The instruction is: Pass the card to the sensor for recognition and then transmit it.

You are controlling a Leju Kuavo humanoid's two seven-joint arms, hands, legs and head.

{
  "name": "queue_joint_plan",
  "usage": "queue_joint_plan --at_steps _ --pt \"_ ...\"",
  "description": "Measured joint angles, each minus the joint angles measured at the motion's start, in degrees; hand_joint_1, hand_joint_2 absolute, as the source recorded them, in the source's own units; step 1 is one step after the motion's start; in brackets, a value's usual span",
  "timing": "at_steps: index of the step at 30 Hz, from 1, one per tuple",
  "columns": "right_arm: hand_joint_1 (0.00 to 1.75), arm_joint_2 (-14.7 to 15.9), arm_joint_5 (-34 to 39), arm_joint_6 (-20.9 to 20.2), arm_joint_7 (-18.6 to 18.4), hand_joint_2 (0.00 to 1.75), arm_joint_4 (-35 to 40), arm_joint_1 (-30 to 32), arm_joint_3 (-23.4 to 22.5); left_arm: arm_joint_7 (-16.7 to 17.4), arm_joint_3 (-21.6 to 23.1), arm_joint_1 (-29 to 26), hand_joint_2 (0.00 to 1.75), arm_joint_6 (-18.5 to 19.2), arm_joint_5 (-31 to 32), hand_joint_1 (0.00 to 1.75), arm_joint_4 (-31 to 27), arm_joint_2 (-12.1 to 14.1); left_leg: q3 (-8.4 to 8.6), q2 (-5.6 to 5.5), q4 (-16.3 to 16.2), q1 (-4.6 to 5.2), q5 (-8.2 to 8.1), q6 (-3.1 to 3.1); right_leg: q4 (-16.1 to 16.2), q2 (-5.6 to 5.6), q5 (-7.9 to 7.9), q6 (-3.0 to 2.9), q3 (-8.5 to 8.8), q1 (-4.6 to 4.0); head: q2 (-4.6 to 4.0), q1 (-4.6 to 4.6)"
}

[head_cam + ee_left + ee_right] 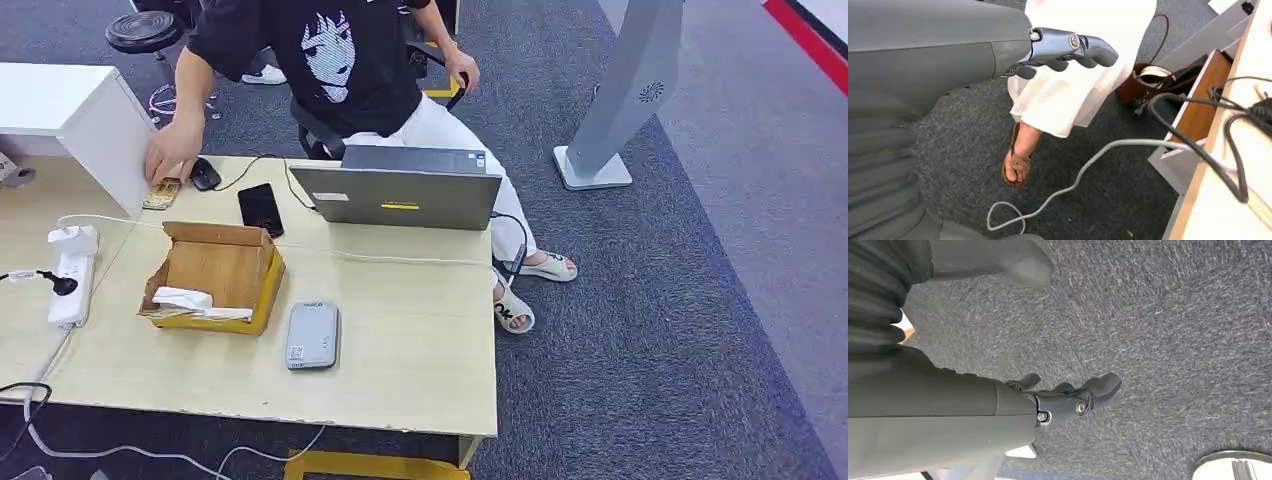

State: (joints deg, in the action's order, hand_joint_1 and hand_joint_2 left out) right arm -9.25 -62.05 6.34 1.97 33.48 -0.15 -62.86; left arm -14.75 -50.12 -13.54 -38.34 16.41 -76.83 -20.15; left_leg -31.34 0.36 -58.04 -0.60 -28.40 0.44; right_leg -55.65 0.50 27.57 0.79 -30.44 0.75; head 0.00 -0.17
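Grey carpet (650,330) is running under a pale wood tabletop (400,350). Nearest on it, a grey sensor (313,335) is lying beside an open cardboard box (215,275); its label's too small to read. Farther back, a person's hand (172,150) is resting on what looks like the card (161,194). Wrist views are showing the left hand (1068,47) and right hand (1068,397) hanging over carpet, fingers loosely apart, holding nothing.
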Motion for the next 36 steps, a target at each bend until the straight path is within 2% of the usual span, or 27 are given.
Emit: queue_joint_plan --at_steps 5,8,10,12,15,25,31,36 --pt "0.00 0.1 0.0 0.1 0.0 1.75 -0.3 0.0 0.0 -0.1 -0.4 0.0 1.75 0.0 -0.1 0.00 -0.2 0.0 0.01 0.01 0.0 0.00 0.00 0.00 0.0 -0.01 0.00 0.00 0.00 0.00 0.00 0.00" --pt "0.00 0.2 -0.2 0.1 0.0 1.75 -0.5 -0.1 0.0 -2.8 -0.6 0.0 1.75 0.0 -0.8 0.00 -1.0 0.0 0.01 0.01 0.0 0.00 0.01 0.00 0.0 -0.01 0.00 0.00 0.00 -0.01 0.00 0.00" --pt "0.00 0.2 -0.2 0.3 0.1 1.75 -0.7 -0.1 0.0 -6.0 -0.7 0.0 1.75 2.2 1.2 0.00 -2.5 0.0 0.00 0.00 0.0 0.00 0.01 0.00 0.0 0.00 0.00 0.00 0.01 0.00 0.00 0.00" --pt "0.00 0.3 -0.3 0.3 0.3 1.75 -0.9 -0.3 0.0 -8.3 -0.8 0.2 1.75 4.3 0.1 0.00 -4.2 0.1 0.01 0.02 0.0 0.00 0.01 0.00 0.0 -0.02 0.00 0.00 0.00 -0.01 0.00 0.00" --pt "0.00 0.3 -0.8 0.4 0.5 1.75 -1.0 -0.5 0.0 -9.5 -0.7 0.4 1.75 5.2 -1.3 0.00 -7.7 0.1 0.02 0.02 0.0 -0.01 0.01 0.00 0.0 -0.02 -0.01 0.00 0.00 0.00 0.00 0.00" --pt "0.00 0.2 -1.7 -0.1 -0.1 1.75 -0.8 -0.5 0.2 -10.9 6.4 -0.8 1.75 4.0 -7.1 0.00 -22.7 0.1 0.01 0.00 0.0 0.00 0.01 0.00 0.0 -0.01 -0.01 0.00 0.01 0.00 0.00 0.02" --pt "0.00 -0.1 -2.2 -0.2 -0.2 1.75 -0.7 -0.6 0.6 -15.0 8.9 -1.0 1.75 4.1 -8.4 0.00 -28.5 0.1 0.01 0.00 0.0 -0.01 0.01 0.00 0.0 -0.01 -0.01 0.00 0.01 -0.01 0.00 0.00" --pt "0.00 -0.2 -2.3 -0.4 -0.5 1.75 -0.6 -0.6 0.9 -15.8 9.7 -1.1 1.75 4.1 -8.5 0.00 -29.9 0.1 0.01 0.00 0.0 -0.01 0.01 0.00 0.0 -0.01 -0.01 0.00 0.01 -0.01 0.00 0.00"
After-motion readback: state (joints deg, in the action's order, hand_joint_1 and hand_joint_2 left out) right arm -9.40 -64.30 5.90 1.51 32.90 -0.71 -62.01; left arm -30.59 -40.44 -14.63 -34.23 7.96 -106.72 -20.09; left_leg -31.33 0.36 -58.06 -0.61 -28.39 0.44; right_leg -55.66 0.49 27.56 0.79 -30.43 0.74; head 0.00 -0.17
